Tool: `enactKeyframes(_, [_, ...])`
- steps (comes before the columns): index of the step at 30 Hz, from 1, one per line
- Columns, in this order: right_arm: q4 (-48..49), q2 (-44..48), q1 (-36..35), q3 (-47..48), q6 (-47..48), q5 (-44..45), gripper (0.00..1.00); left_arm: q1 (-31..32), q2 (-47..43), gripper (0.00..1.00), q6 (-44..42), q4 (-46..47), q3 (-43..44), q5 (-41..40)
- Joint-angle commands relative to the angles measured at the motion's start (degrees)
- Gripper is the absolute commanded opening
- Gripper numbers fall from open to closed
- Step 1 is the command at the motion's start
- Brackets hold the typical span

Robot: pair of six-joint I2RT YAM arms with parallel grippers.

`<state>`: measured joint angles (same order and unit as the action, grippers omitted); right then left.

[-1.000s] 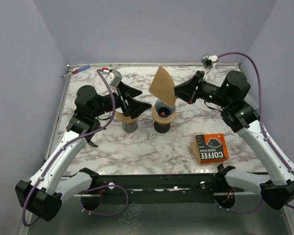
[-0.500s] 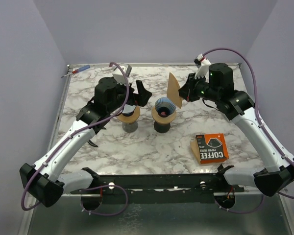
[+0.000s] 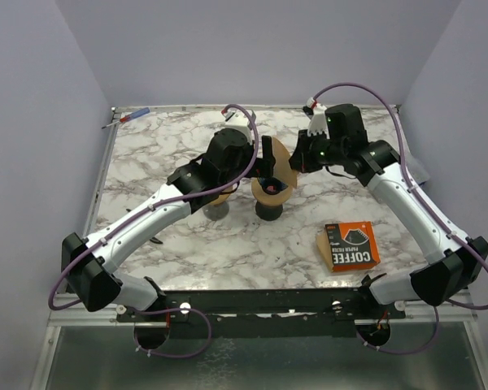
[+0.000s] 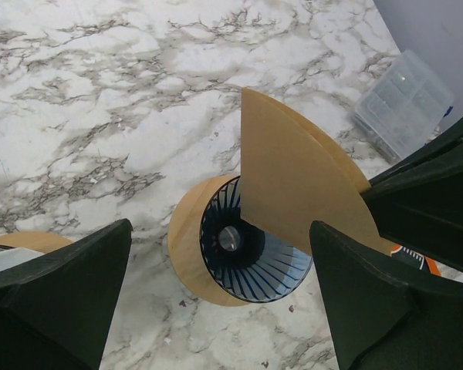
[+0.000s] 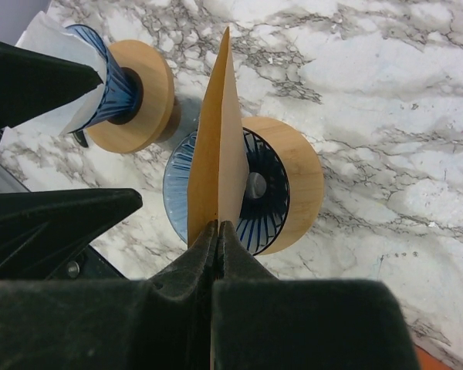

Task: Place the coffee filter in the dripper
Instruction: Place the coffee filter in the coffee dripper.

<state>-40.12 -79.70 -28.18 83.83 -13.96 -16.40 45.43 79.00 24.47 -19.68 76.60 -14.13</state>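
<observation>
While the right gripper (image 5: 216, 225) was clamped shut on the near edge of the coffee filter (image 5: 220, 139), the brown paper stood on edge as a flat, folded fan directly above the dripper (image 5: 297, 185), its pointed end reaching down towards the blue ribbed cone; whether the paper actually touched the ribs could not be told from any view. By my reading the step in hand was the lowering and seating of the filter, with the carry to the dripper done and the seating itself not yet done. The left gripper (image 4: 220, 231) hung just above the same dripper with its fingers spread as wide as they go, holding nothing, one finger to either side of the cone's mouth and the filter beyond their tips. A second dripper (image 5: 131, 96), already lined with a white filter (image 5: 50, 35), stood just beside on the marble table (image 3: 228, 252), and a box of filters (image 3: 350, 245) lay well apart towards the right arm. The next move probably called for parting the two pressed plies, since a flat fan would not sit in a round cone; the free left fingers looked placed to help with that, after which the right grip would need to let go without dragging the paper back out
</observation>
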Motion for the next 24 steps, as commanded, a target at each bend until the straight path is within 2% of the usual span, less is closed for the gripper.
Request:
enactKeyframes(1, [-2.16, -1.66, -0.38, 1.00, 1.26, -2.18, 0.01, 0.79, 0.46, 0.99, 3.30, -1.35, 2.74, -4.38])
enactKeyframes(5, [-1.92, -2.84, -0.37, 1.30, 1.39, -3.59, 0.03, 0.88, 0.96, 0.99, 4.58, -1.20, 3.24, -3.37])
enactKeyframes(11, [0.15, -3.01, -0.38, 0.14, 0.81, -6.03, 0.24, 0.82, 1.23, 0.99, 7.33, 0.03, 2.42, -1.89])
enactKeyframes(16, [2.62, -1.92, -0.38, -1.10, -0.32, -7.95, 0.36, 0.88, 1.88, 0.99, 8.67, 0.07, 1.69, -1.99])
enactKeyframes(24, [3.44, -2.30, -0.38, -2.11, -1.22, -8.07, 0.41, 0.88, 1.66, 0.99, 9.02, -0.09, 0.52, -1.44])
